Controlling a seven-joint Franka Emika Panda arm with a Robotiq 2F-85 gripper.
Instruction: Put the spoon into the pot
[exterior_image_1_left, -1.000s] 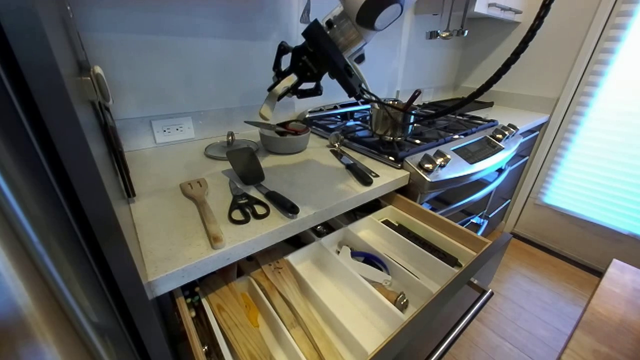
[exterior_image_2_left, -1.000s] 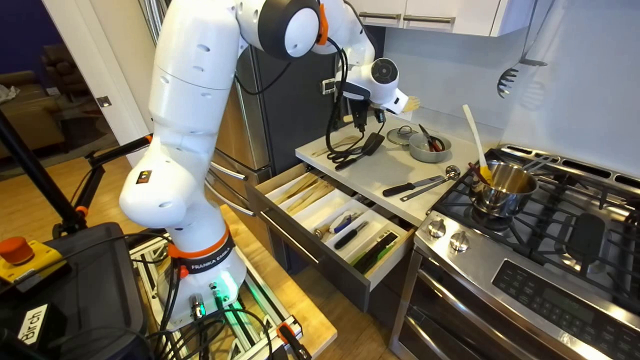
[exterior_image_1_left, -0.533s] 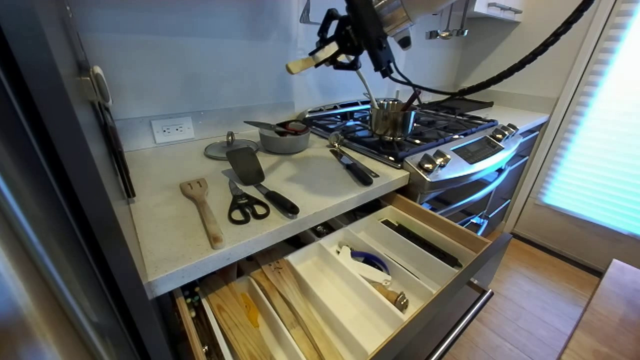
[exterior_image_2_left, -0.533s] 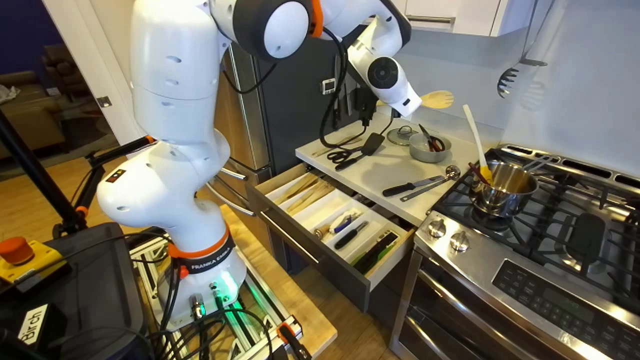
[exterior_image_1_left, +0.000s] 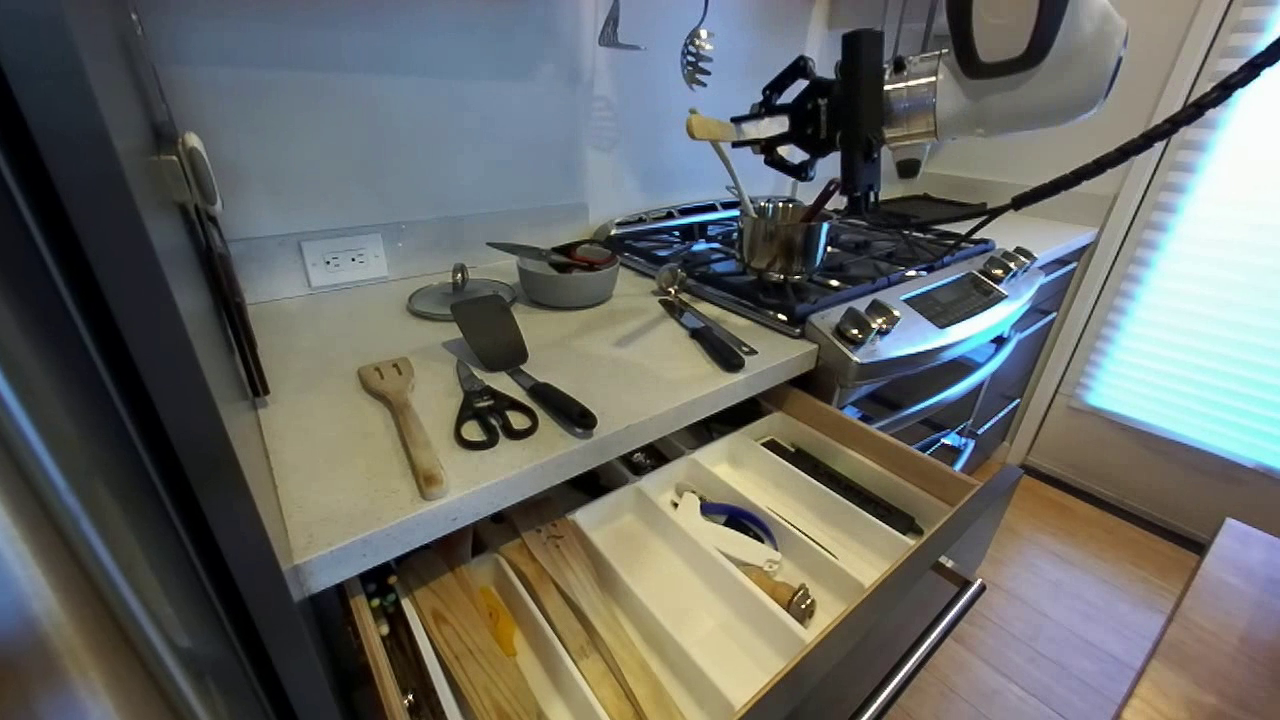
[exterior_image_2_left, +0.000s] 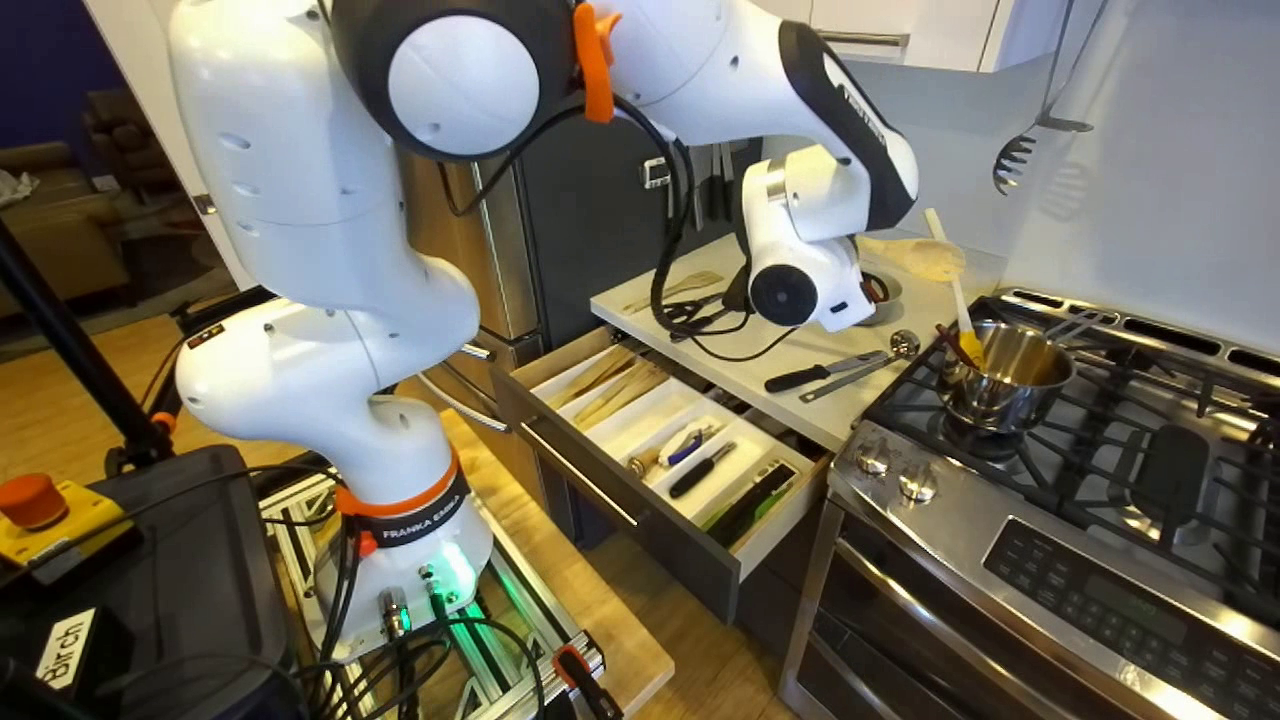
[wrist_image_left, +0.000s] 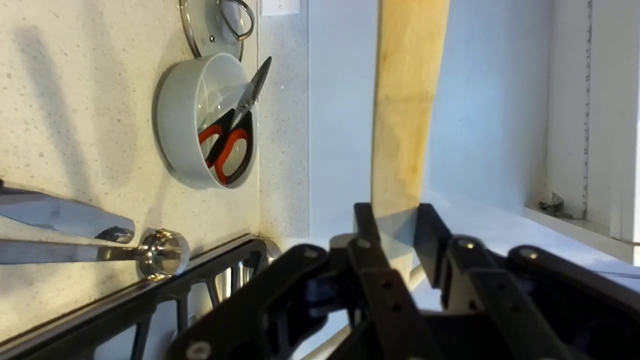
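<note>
My gripper (exterior_image_1_left: 752, 131) is shut on the light-brown wooden spoon (exterior_image_1_left: 708, 127), high above the counter near the stove. In the wrist view, the spoon's flat handle (wrist_image_left: 407, 110) runs up between the two fingertips (wrist_image_left: 394, 215) and out of the picture. In an exterior view, the spoon's pale, broad end (exterior_image_2_left: 935, 260) sticks out past the wrist, above the counter to the left of the pot; the fingers are hidden there behind the arm. The steel pot (exterior_image_1_left: 785, 245) stands on the gas burner and also shows in an exterior view (exterior_image_2_left: 1010, 395). It is out of the wrist view.
A white-handled yellow utensil (exterior_image_2_left: 950, 280) and a dark red handle lean in the pot. A grey bowl (exterior_image_1_left: 570, 283) with red-black scissors, a glass lid (exterior_image_1_left: 462, 297), a wooden spatula (exterior_image_1_left: 405, 420), black scissors, a black turner and a knife lie on the counter. A drawer (exterior_image_1_left: 700, 590) stands open.
My gripper has moved toward the stove with the spoon in it. The spoon has swung from pointing down over the grey bowl to about level. The pot has not moved.
</note>
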